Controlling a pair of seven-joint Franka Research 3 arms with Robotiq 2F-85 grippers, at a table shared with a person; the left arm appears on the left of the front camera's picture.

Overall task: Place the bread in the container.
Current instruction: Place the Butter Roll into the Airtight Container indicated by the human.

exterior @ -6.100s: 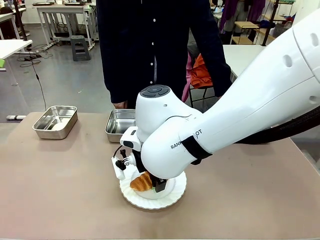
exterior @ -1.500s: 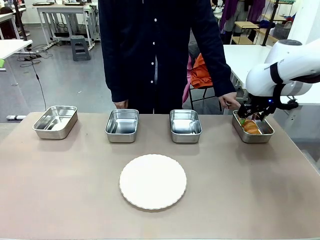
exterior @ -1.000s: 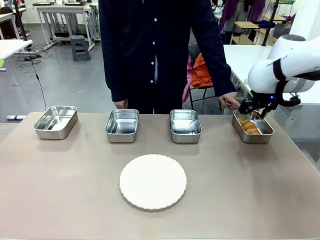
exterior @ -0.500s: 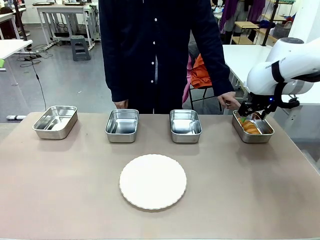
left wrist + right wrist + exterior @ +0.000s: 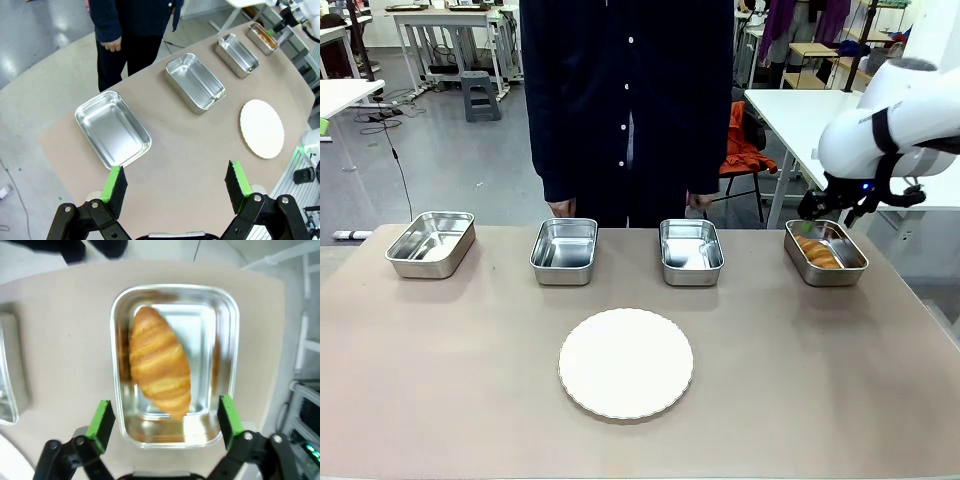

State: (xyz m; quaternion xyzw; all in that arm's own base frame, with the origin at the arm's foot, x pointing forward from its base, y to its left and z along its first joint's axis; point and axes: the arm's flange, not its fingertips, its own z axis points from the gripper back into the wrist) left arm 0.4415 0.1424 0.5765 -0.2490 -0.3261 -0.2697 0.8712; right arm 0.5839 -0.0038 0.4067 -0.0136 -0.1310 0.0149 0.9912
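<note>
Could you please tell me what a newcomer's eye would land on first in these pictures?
Probably the golden croissant, lying loose in the rightmost steel pan at the table's far edge, with the right gripper hovering open just above it. Next, the bare white plate near the middle of the table, and the three other steel pans lined up in front of the standing person.

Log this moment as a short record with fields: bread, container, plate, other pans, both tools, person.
bread: golden-brown ridged croissant lying inside the pan, free of any grip
container: shallow shiny steel pan at the table's far right
plate: round white plate, bare, mid-table
other pans: three matching steel pans, nothing in them
right tool: open, above the croissant's pan
left tool: open, high over the table's left end
person: standing at the far side
</note>
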